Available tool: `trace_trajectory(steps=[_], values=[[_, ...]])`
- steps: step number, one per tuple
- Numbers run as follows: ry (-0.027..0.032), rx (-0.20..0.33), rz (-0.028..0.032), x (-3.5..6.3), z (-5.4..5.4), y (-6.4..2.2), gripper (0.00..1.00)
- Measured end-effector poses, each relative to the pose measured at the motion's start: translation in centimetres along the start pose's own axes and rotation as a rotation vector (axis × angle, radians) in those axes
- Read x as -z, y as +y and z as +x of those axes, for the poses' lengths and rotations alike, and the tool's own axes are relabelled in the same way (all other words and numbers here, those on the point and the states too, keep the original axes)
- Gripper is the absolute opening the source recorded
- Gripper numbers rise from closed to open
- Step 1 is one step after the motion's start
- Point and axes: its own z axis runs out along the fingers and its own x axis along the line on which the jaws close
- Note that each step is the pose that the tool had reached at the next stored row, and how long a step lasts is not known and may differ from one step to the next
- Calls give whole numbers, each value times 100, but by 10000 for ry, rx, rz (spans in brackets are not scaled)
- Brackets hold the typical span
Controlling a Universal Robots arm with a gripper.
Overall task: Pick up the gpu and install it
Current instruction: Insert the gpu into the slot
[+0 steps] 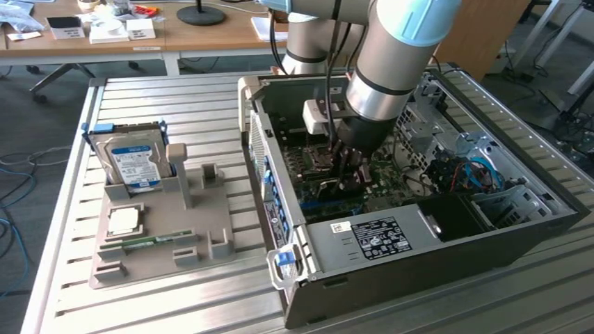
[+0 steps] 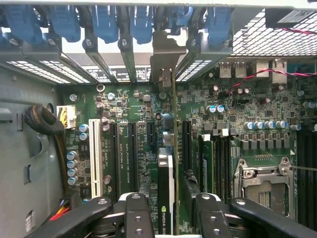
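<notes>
Your gripper (image 2: 166, 210) inside the steel case (image 1: 519, 229), jaws wide either side of the thin green gpu (image 2: 167, 183) standing edge-on in the motherboard (image 2: 237, 106)

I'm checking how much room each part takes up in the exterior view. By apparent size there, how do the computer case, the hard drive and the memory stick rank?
Largest to smallest, as they look in the exterior view:
1. computer case
2. hard drive
3. memory stick
The gaps are wide, so nearness to the camera does not blur the order.

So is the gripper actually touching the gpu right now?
Apart. In the wrist view the gpu stands on edge between the fingers of the gripper, with a dark gap on each side.
</notes>
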Motion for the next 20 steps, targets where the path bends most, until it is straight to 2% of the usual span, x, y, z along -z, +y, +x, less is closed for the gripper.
trace_trajectory(steps=[20], values=[[3,0,-1,0,-15,1,40]])
